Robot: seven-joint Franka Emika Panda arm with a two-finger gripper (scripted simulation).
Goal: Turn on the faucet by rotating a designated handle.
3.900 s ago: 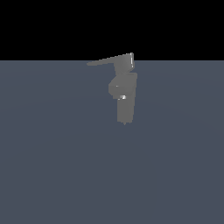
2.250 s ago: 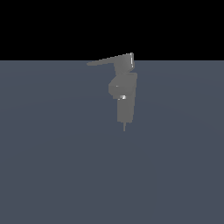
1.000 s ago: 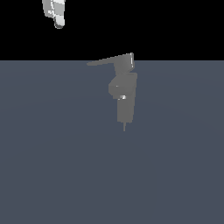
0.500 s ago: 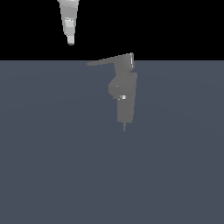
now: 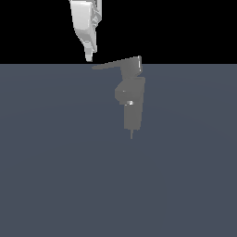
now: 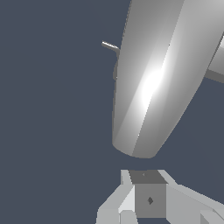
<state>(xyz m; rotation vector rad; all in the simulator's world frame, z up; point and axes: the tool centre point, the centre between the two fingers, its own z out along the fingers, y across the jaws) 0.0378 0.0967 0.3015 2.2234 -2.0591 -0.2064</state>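
White gripper (image 5: 89,57) hangs just above and beside the pointed tip of the grey handle (image 5: 115,65), faucet (image 5: 131,102) below and beyond it, placed I judge to push the lever round; finger spread I cannot tell.

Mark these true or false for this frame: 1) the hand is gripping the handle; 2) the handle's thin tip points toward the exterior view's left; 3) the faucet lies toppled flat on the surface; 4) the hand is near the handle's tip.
1) False. The hand is above the handle tip, nothing held; contact cannot be judged.
2) True. The lever tapers toward the exterior view's left.
3) False. The faucet body stands upright, its thin spike pointing down.
4) True. The fingertips are just above the tapered end.
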